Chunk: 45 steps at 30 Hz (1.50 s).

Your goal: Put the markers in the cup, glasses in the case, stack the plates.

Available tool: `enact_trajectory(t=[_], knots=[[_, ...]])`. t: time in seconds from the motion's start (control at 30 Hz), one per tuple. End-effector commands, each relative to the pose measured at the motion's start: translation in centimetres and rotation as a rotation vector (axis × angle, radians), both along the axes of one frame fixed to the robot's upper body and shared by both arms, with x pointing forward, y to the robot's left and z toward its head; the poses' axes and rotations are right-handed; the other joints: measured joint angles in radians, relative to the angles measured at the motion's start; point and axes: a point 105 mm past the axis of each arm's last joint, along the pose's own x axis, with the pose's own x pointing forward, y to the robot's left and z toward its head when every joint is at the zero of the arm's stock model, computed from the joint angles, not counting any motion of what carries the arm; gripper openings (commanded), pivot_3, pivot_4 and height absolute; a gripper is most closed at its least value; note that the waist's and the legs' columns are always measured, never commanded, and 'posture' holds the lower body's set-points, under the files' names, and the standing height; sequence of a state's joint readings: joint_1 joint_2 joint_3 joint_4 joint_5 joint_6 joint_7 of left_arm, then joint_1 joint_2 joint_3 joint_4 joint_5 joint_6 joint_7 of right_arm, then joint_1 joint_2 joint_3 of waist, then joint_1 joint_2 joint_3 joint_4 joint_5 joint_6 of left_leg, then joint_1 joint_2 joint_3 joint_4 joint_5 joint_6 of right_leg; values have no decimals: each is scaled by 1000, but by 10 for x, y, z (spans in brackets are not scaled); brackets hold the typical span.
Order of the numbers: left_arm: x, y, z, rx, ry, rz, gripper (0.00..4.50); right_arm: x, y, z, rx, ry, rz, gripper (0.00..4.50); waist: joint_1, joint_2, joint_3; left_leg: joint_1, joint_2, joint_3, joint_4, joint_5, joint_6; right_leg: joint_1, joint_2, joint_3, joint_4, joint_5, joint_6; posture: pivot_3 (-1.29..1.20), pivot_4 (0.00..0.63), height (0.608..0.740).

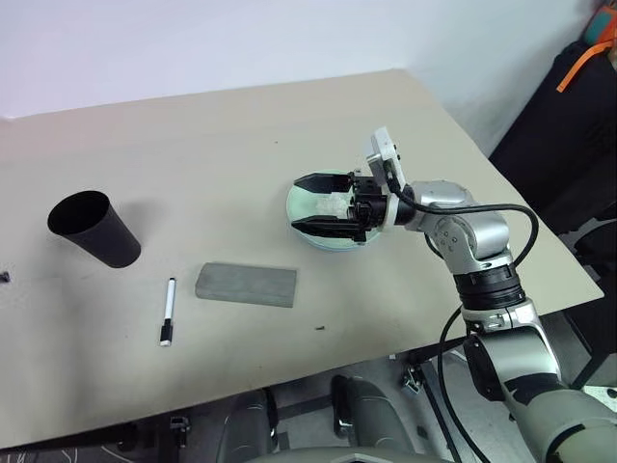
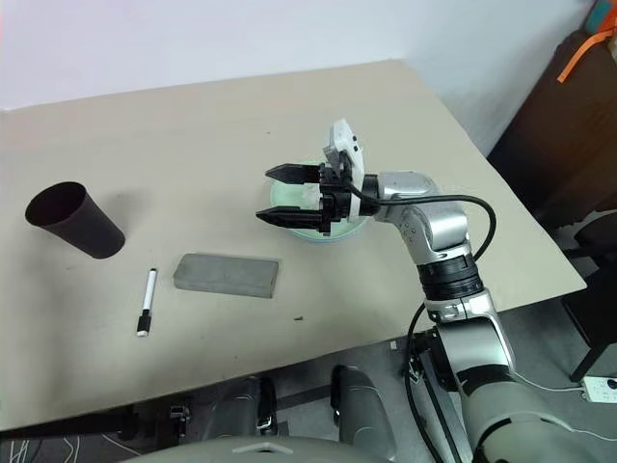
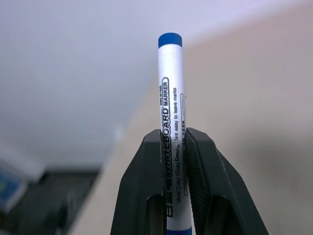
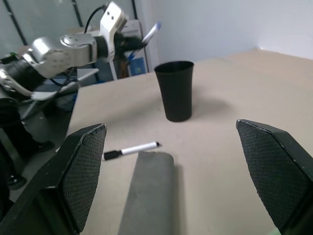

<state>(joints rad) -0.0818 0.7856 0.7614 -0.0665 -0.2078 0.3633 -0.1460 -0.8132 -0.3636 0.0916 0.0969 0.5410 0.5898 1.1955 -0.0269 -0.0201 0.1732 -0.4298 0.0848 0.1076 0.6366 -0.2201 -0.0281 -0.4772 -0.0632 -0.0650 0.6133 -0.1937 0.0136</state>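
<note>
Marker step in hand: my left gripper (image 3: 174,142) clamps the blue marker (image 3: 172,112), its butt end rising beyond the jaws. I judge the next move carries it over the cup (image 4: 176,90). Right gripper (image 1: 318,204) spread wide, holding nothing.

The two head views look forward and down from above onto the beige table (image 1: 193,145), taking in almost its whole top; both share the matte black tapered cup (image 1: 93,229), the flat grey rectangular case (image 2: 227,275) and the right gripper (image 1: 313,204). The right wrist view looks low and level across the same table, between its own widely parted fingers, at that cup and case. The left wrist view sits very close behind the left gripper (image 3: 174,142), facing a white blue-capped marker (image 3: 172,98).
</note>
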Motion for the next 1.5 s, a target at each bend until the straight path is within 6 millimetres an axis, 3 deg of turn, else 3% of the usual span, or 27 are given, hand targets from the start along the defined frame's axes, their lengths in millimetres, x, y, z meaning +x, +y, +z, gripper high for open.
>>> enact_trajectory(t=[0.03, 0.13, 0.23, 0.5, 0.97, 1.23, 1.5], knots=[[7, -26, 50, 135, -252, -171, 259, -8, 1, 19, 32, -63, 26, 4478, 10, 0, 0, 0, 0, 0, 0, 0, 0, 0, 0, 0, 0, 0, 0, 0, 150, 735], [17, -50, 66, 229, -341, -306, 259, -8, 2, 17, 28, -71, 13, 4478, 15, 0, 0, 0, 0, 2, -1, 0, 0, 0, 1, 0, 0, 0, 0, 0, 150, 735], [26, -68, 68, 226, -413, -423, 259, -7, 0, 17, 32, -85, -9, 4478, 15, 0, 0, 1, -1, 4, -1, 1, 1, 1, 1, 0, 0, 0, 2, 0, 150, 735], [48, -92, 19, 87, -295, -587, 259, -5, -8, 15, 9, -91, -70, 4478, 12, 0, 0, 2, 0, 4, 2, 2, 3, 2, 3, 1, 1, 3, 8, 0, 150, 735], [50, -90, -17, -57, -238, -602, 259, -1, -11, 11, -27, -112, -112, 4478, 13, -1, 0, 2, 0, 3, 9, 1, 2, 5, 2, 0, 2, 1, 8, 0, 150, 735], [51, -89, -26, -76, -223, -594, 259, -1, -12, 10, -37, -123, -118, 4478, 14, -1, 0, 2, 0, 3, 9, 1, 2, 5, 2, 0, 2, 1, 8, 0, 150, 735], [51, -88, -29, -82, -215, -584, 3037, 2, -12, 10, -42, -131, -125, 4478, 13, -1, 0, 2, 0, 3, 9, 1, 1, 5, 2, 0, 2, 1, 8, 0, 150, 735]])
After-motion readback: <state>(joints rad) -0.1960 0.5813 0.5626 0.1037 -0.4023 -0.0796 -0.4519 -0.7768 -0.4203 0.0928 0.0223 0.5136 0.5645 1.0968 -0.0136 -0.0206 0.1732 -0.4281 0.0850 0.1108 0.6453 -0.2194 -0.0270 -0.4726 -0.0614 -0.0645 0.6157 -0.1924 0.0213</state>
